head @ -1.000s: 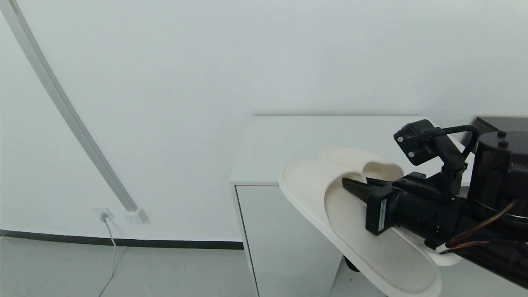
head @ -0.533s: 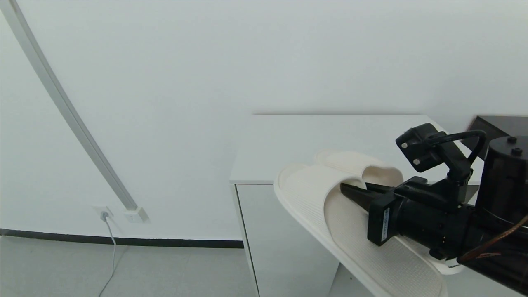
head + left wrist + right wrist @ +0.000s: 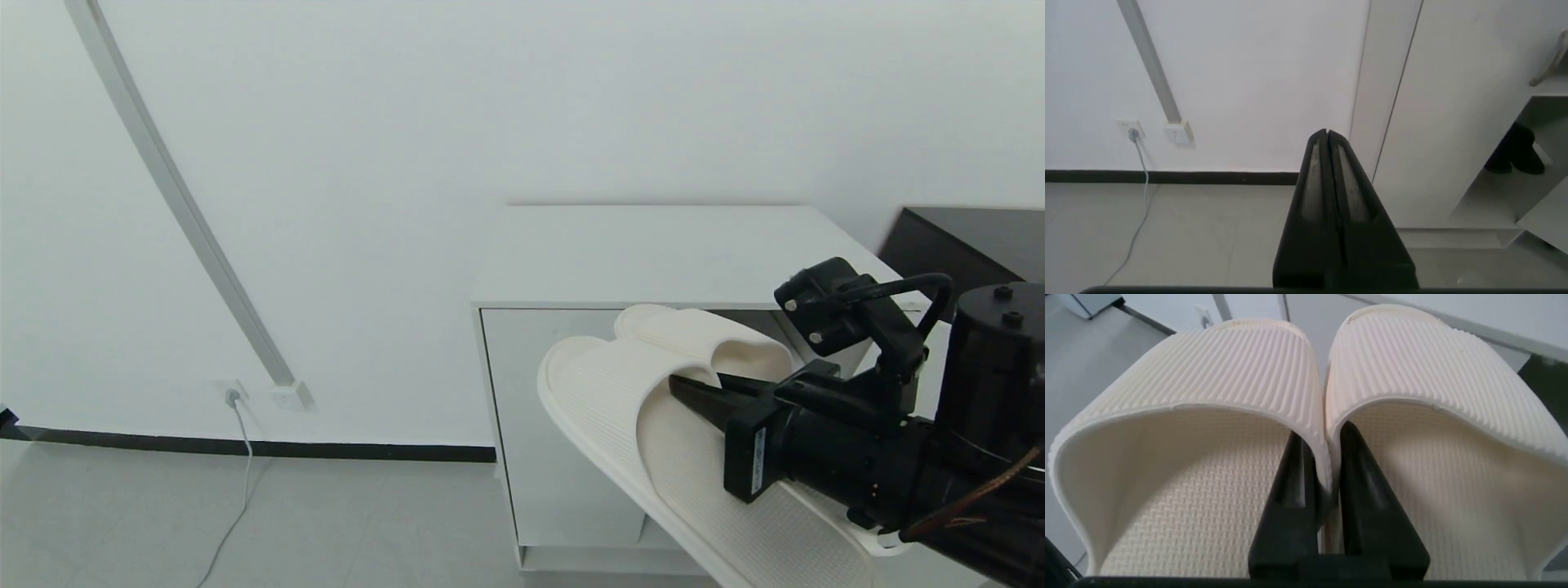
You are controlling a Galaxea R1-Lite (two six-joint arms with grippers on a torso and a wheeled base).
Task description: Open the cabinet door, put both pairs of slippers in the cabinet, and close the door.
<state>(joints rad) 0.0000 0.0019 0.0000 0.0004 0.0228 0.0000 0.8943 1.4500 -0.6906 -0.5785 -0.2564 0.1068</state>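
— Right, what's the right gripper [image 3: 682, 385] got?

— The cream slippers [image 3: 608, 384], the pair side by side. One of its fingers [image 3: 1288, 486] sits inside each slipper, and they're clamped on the two upper bands where the bands meet in the middle.

— Where's the pair, then?

— Up in the air, just in front of the white cabinet [image 3: 653, 253], below its top panel. The toes point away from the arm and the soles slope down towards it.

— And the cabinet itself?

— From the left wrist side it looks open. There's a shelf inside, with a pair of dark shoes [image 3: 1517, 151] on it.

— The left gripper [image 3: 1327, 137]?

— Pressed tight together, tip to tip, with nothing between the fingers. It's off to the cabinet's left side, aimed at the wall.

— Anything else over there?

— A wall socket [image 3: 233, 395] low on the wall, with a white cable hanging down to the floor.
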